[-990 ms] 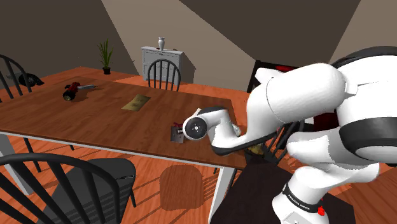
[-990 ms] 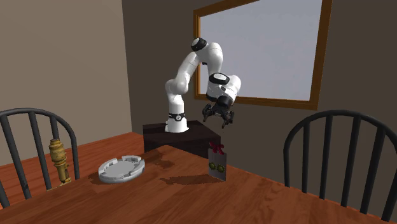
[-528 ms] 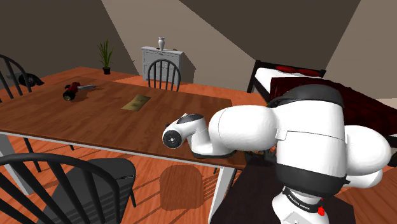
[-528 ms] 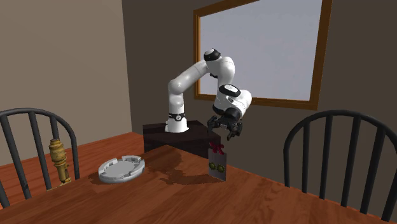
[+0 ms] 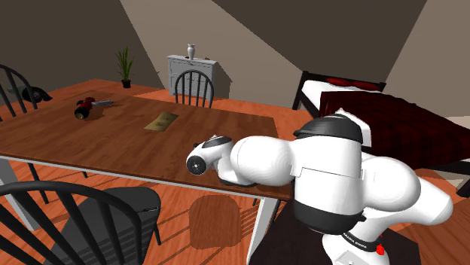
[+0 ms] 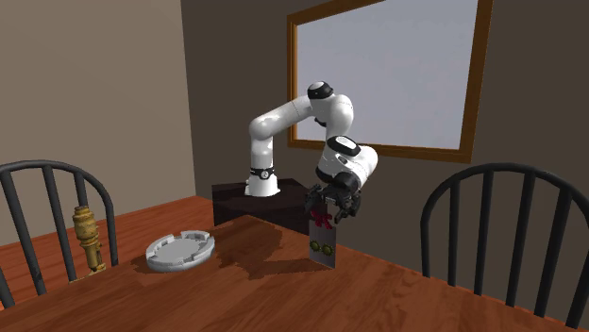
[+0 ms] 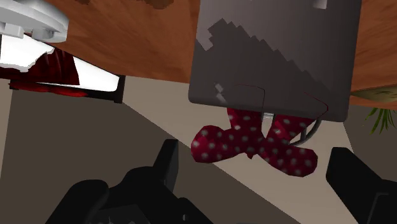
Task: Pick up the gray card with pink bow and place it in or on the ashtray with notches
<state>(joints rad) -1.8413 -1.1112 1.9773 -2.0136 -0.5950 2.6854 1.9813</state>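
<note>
— How much is done?
— Nothing yet. The card (image 6: 322, 243) is stood upright on the table (image 6: 236, 297), not lifted. The ashtray (image 6: 179, 251) is seen at nine o'clock from it in the second exterior view.
— And the gripper (image 6: 330, 213)?
— It is held spread wide at the card's top. The bow (image 7: 254, 143) is seen between the fingers (image 7: 167, 159), but nothing is touched. Grab, lift and drop are left.

Bare tabletop (image 6: 255, 283) between card (image 6: 323, 243) and ashtray (image 6: 180, 251); chair backs (image 6: 500, 170) beyond left and right edges
</note>
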